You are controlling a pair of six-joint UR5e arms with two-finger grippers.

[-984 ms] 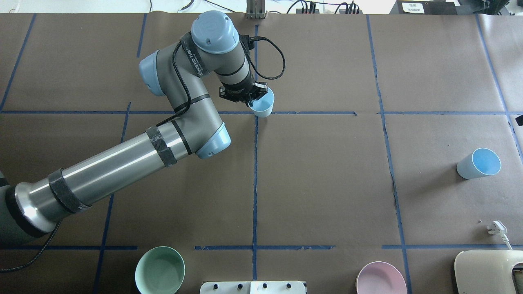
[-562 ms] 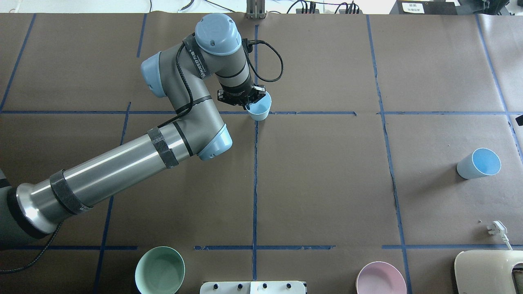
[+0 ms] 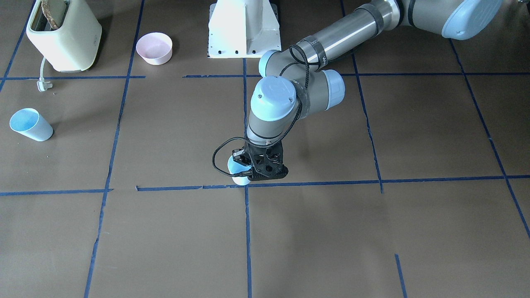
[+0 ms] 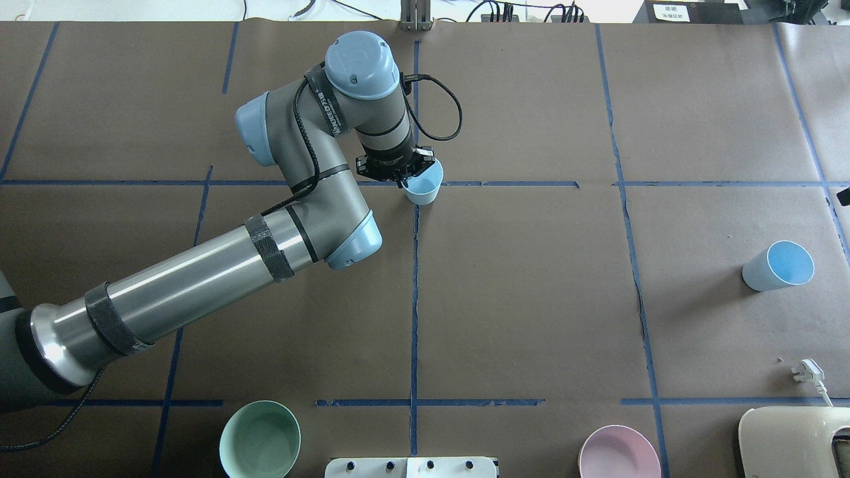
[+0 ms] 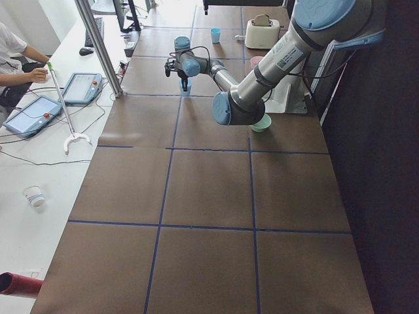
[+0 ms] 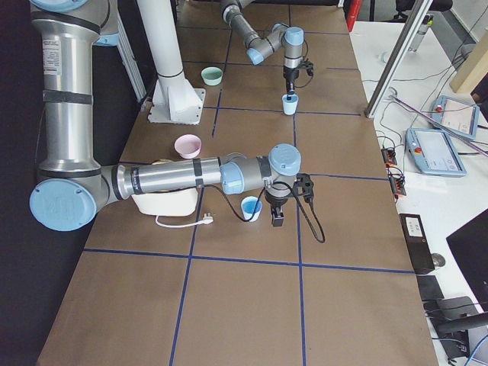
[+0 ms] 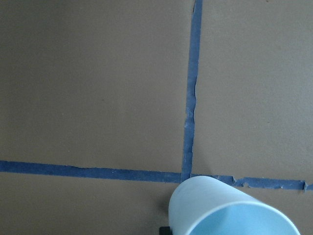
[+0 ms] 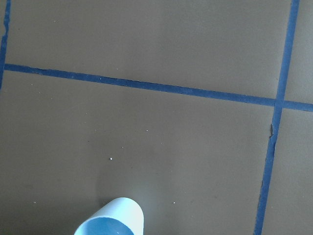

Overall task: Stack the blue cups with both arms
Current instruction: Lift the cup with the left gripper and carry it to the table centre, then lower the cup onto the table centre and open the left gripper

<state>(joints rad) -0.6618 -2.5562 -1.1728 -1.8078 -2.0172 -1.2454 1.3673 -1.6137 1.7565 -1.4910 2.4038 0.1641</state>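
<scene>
My left gripper (image 4: 406,178) is shut on the rim of a pale blue cup (image 4: 423,187) and holds it upright, low over a crossing of blue tape lines. The cup also shows in the front-facing view (image 3: 239,174) and at the bottom of the left wrist view (image 7: 230,208). The second blue cup (image 4: 778,265) stands at the table's right side, and its rim shows in the right wrist view (image 8: 110,219). My right gripper (image 6: 275,219) shows only in the exterior left and right views, close beside that cup (image 6: 250,207). I cannot tell if it is open.
A mint-green bowl (image 4: 259,438) and a pink bowl (image 4: 619,453) stand at the near edge beside the white pedestal (image 3: 244,29). A cream toaster (image 4: 793,441) with a loose plug (image 4: 807,370) is at the near right corner.
My left gripper has moved the held cup a little toward the robot and lower, and the cup now sits more upright. The second cup has not moved.
</scene>
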